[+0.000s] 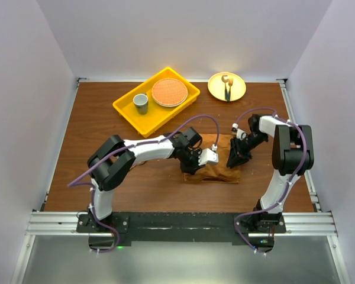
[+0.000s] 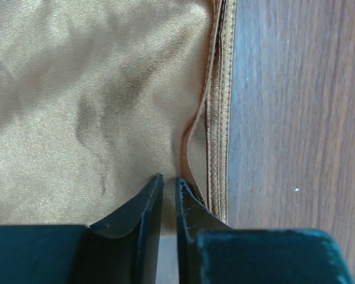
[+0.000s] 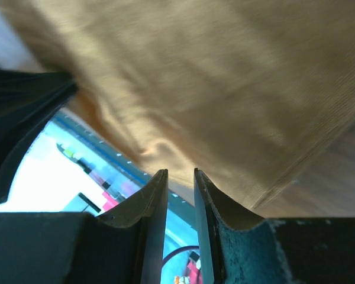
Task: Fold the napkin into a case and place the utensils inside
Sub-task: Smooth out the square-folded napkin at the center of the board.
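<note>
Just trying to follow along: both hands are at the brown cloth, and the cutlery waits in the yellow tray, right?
Not quite. The left hand and right hand are at the brown cloth, but the cutlery waits on the round yellow plate, not in the yellow tray. The top view shows it.

— Entry one: left arm [image 1: 148,148]?
— Elbow bent low, forearm reaching rightward across the middle, wrist tipped down. Left gripper [image 2: 169,180]: jaws nearly together with a thin slit between them; grip undetermined.
— Entry two: right arm [image 1: 287,154]?
— Upper link upright, forearm folded leftward, wrist angled down. Right gripper [image 3: 180,174]: jaws close-set, tips over the napkin [image 3: 225,89].
— Spacing?
— Grippers near each other, not touching.
</note>
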Controlling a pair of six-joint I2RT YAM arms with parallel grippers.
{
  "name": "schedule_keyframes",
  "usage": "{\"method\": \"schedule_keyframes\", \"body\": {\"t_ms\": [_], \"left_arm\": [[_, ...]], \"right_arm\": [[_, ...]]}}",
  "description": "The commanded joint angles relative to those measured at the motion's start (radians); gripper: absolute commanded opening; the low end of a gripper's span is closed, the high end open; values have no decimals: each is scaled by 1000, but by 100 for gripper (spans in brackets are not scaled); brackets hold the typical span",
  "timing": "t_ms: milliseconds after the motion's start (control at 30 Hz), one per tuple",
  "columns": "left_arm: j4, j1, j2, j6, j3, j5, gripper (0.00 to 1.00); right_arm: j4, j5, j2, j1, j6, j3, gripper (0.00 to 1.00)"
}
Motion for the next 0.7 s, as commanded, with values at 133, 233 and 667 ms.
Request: {"method": "schedule_keyframes", "body": {"t_ms": [133, 233, 667], "left_arm": [[-46, 4, -74, 116, -48, -59, 27], [-55, 4, -90, 149, -56, -55, 31], [326, 164, -373, -274, 31, 111, 100]], "right_arm": [[28, 141, 52, -4, 41, 20, 27], [21, 141, 52, -4, 38, 29, 27], [108, -284, -268, -6, 21, 337, 79]]}}
